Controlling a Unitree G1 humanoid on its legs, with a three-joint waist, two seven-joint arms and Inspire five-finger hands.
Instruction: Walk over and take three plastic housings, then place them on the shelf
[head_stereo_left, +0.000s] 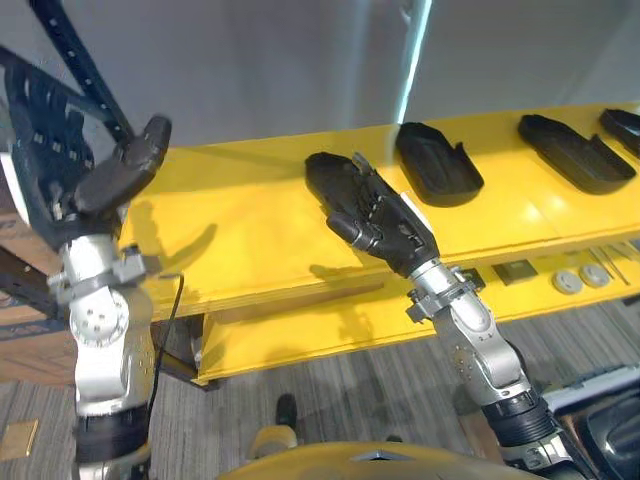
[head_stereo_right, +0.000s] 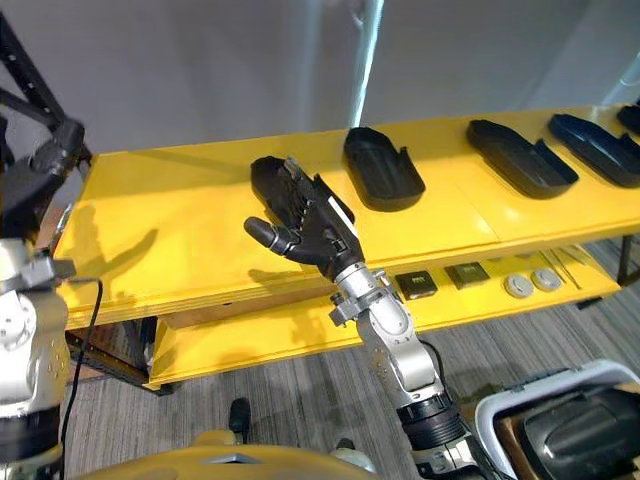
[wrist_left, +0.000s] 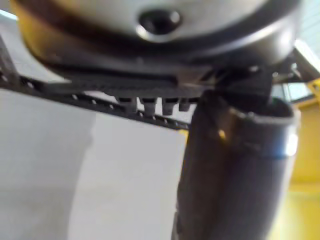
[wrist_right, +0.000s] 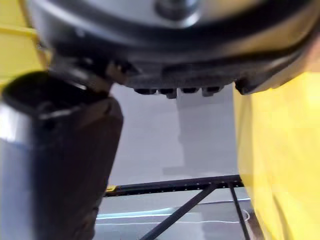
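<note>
Several black plastic housings lie in a row on the yellow table top (head_stereo_left: 240, 230). My right hand (head_stereo_left: 385, 225) is open, its straight fingers lying over the near end of the leftmost housing (head_stereo_left: 325, 175), thumb sticking out to the left above the table. I cannot tell whether the fingers press on it. Further right lie a second housing (head_stereo_left: 438, 163), a third housing (head_stereo_left: 575, 150) and another housing (head_stereo_left: 622, 125) at the edge. My left hand (head_stereo_left: 100, 180) is raised at the table's left end, open and holding nothing.
Below the table top, a yellow lower shelf (head_stereo_right: 300, 335) carries small black squares (head_stereo_right: 415, 285) and round grey discs (head_stereo_right: 530, 283). A black perforated rack strut (head_stereo_left: 75, 60) stands at the far left. A white-rimmed bin (head_stereo_right: 560, 430) sits on the floor at lower right.
</note>
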